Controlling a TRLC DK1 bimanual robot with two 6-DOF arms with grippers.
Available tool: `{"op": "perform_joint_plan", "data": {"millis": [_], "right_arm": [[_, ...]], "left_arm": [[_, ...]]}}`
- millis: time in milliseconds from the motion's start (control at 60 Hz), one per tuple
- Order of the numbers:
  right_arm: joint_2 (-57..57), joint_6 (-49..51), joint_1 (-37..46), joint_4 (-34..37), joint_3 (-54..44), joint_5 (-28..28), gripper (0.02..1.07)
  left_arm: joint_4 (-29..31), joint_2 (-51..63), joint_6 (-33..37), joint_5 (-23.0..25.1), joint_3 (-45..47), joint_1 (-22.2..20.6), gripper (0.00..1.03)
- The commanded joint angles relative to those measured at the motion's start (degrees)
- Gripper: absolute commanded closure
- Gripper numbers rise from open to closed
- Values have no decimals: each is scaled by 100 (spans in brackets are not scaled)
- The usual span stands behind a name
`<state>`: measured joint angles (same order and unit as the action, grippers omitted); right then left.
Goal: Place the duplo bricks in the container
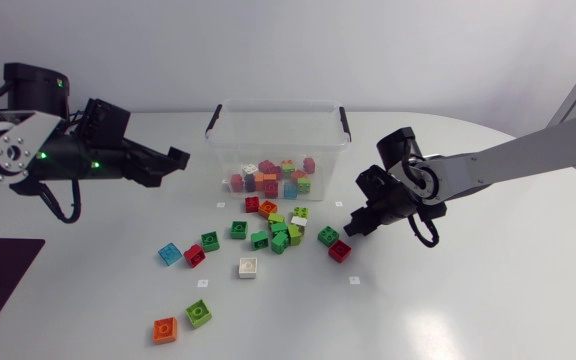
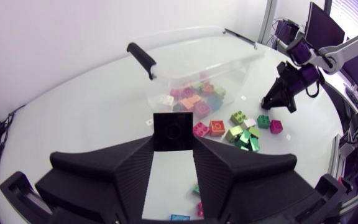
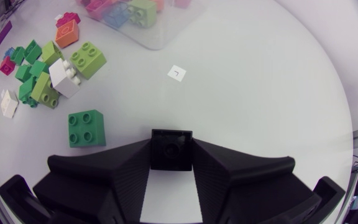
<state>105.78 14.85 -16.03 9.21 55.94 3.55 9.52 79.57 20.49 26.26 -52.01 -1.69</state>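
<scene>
Now | orange brick [image 1: 165,329], lime brick [image 1: 199,313] nearest | loose duplo bricks [image 1: 279,240] on tabletop [image 1: 468,300], 6 o'clock of container [image 1: 226,140] | right hand [image 1: 356,224] wide, empty, their 3 o'clock | left hand [image 1: 171,165] wide, empty, container's 9 o'clock

Container [image 1: 224,150] top open, access from above. Brick cluster [image 1: 280,232] packed just in front of it, gaps narrow. Counter [image 1: 468,290] right of cluster open for passage.

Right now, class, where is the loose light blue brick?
In the head view, the light blue brick lies on the left side, right beside a red brick, well away from the container.
</scene>
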Motion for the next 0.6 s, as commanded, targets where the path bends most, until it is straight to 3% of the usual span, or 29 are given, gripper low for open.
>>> {"op": "perform_joint_plan", "data": {"millis": [0, 583], "right_arm": [[-4, 53, 30, 98, 48, -127, 83], [-1885, -228, -348, 1012, 365, -171, 84]], "left_arm": [[120, -47, -274, 90, -503, -59, 66], [270, 1324, -766, -121, -2296, -920, 66]]}}
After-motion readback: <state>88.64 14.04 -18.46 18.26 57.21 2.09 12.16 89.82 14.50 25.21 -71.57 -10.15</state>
